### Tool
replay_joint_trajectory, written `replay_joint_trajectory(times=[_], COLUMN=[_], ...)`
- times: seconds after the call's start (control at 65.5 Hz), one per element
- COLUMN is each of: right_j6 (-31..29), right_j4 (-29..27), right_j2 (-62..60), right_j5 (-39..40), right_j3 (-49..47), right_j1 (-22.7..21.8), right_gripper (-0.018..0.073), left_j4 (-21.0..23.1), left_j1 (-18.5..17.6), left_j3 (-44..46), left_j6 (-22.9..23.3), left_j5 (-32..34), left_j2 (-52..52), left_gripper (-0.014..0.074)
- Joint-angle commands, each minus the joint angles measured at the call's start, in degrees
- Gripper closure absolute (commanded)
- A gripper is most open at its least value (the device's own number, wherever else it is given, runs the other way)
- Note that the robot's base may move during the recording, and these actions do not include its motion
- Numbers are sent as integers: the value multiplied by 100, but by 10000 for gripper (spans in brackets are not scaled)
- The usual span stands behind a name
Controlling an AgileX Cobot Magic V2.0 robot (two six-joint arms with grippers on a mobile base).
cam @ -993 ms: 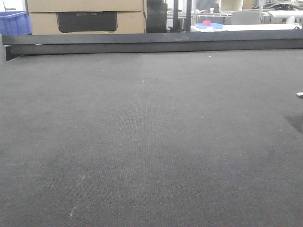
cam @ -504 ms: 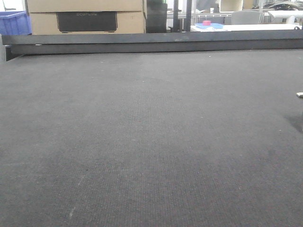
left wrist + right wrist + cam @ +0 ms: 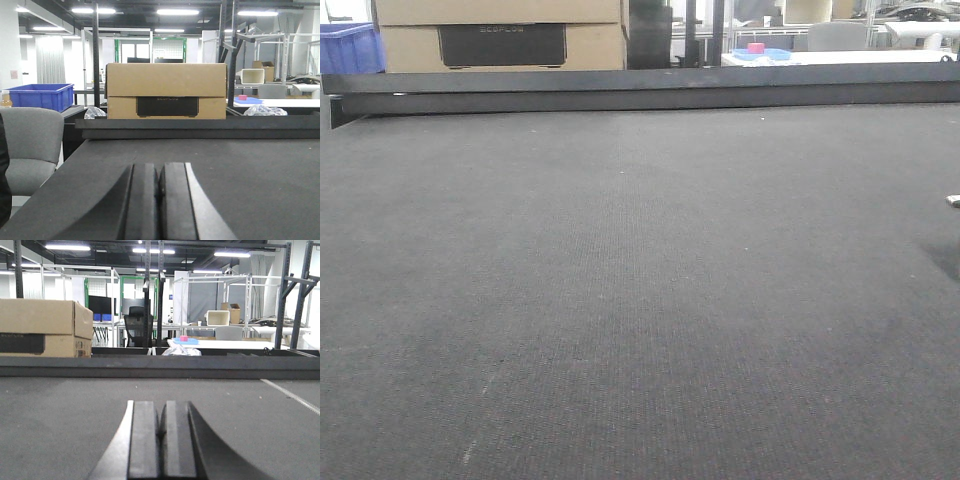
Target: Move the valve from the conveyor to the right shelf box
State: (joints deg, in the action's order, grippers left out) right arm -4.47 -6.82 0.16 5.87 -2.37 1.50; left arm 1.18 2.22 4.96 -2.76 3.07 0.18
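While both wrist views look low along the conveyor belt, my left claw shows its two black fingers pressed side by side. Only a thin seam runs between them, and nothing is gripped. My right claw reads the same: pads together, nothing between. Both claws sit low over the belt. I cannot tell whether they touch it.

Ahead of each claw the dark grey woven belt runs to the black rail, which crosses the full width. In the front view a small pale object lies at the belt's right edge. It is cut by the frame and too small to identify.

Past the rail, straight ahead of the left claw, stands a tan cardboard box with a dark label panel. Ahead-left of that claw is a grey chair back, with a blue crate farther off.

Ahead and slightly right of the right claw, beyond the rail, is a white table bearing a pink item. Farther back are a black office chair, metal frames and ceiling strip lights.
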Motion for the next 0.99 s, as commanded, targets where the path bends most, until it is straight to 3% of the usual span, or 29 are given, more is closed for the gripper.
replay_joint_trajectory(times=[0.0, 0.092, 0.199, 0.29, 0.382, 0.474, 0.519, 0.672, 0.978], right_j6=[5, 5, 5, 5, 5, -6, -6, -6, -319], right_j4=[9, 9, 9, 9, 91, 217, 264, 264, 264], right_j2=[-16, 50, 441, 790, 1219, 1589, 1791, 2514, 4696], right_j5=[-541, -1821, -2748, -2768, -2659, -2362, -2208, -2128, -4793], right_j3=[-656, -1462, -2326, -2767, -3014, -3025, -3025, -3203, -5165], right_j1=[-38, -38, -26, -26, -26, -26, -26, -26, 503], right_gripper=[718, 713, 595, 438, 218, 36, -14, -9, -9], left_j4=[-22, -40, -40, -40, 14, 127, 154, 178, 178], left_j1=[3, 3, 3, 3, 3, 3, -18, -276, -394], left_j3=[645, 1382, 2146, 2606, 2857, 3022, 3072, 3272, 3417], left_j6=[39, 39, 39, 39, 39, 39, 39, 39, 39], left_j5=[-647, -1419, -2087, -2420, -2460, -2476, -2463, -2429, -2351], left_j2=[128, 471, 981, 1474, 1895, 2297, 2478, 2817, 2914], left_gripper=[707, 692, 556, 379, 200, 69, 20, 13, 17])
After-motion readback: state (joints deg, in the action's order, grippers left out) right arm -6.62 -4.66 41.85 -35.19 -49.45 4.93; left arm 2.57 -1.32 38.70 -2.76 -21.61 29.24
